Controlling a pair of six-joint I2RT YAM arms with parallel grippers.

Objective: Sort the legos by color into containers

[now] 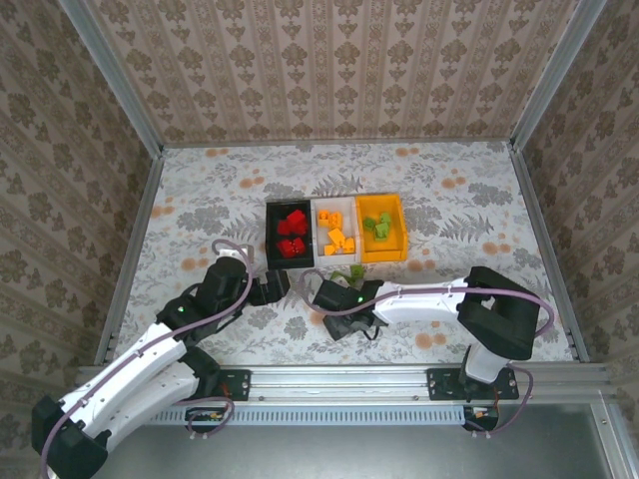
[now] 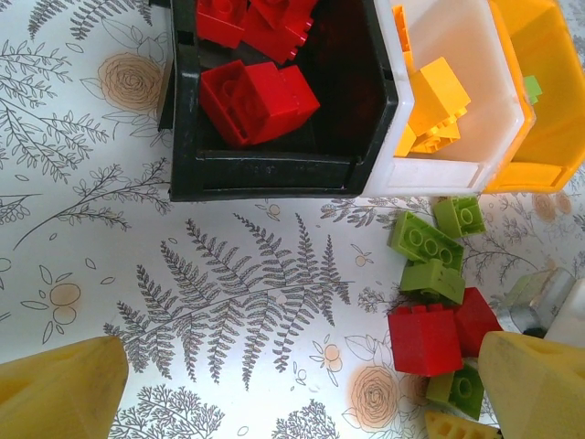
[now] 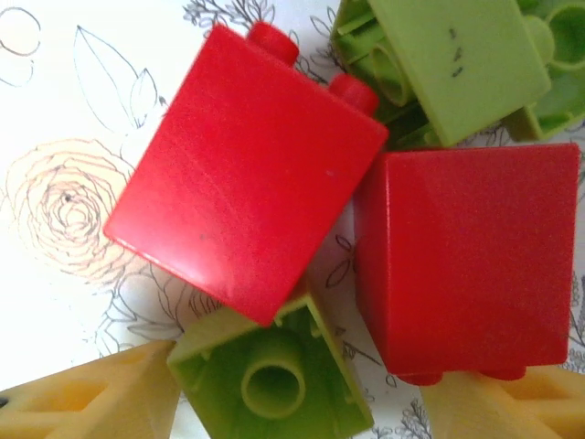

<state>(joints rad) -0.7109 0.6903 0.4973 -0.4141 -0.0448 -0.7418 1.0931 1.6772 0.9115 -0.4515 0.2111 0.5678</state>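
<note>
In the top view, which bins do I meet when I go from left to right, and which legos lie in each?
black bin with red legos → white bin with orange legos → orange bin with green legos

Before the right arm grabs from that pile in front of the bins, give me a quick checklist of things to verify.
1. Right gripper open: ok, its fingers stand apart over the pile.
2. One block isolated: not ok; a green block sits between the fingers with a red block crowding it.
3. Left gripper open: ok.
4. Left gripper clear of the pile: ok; it hangs above the table, off to the left.
5. Bins sorted so far: ok; black bin holds red, white bin orange, orange bin green.
</note>
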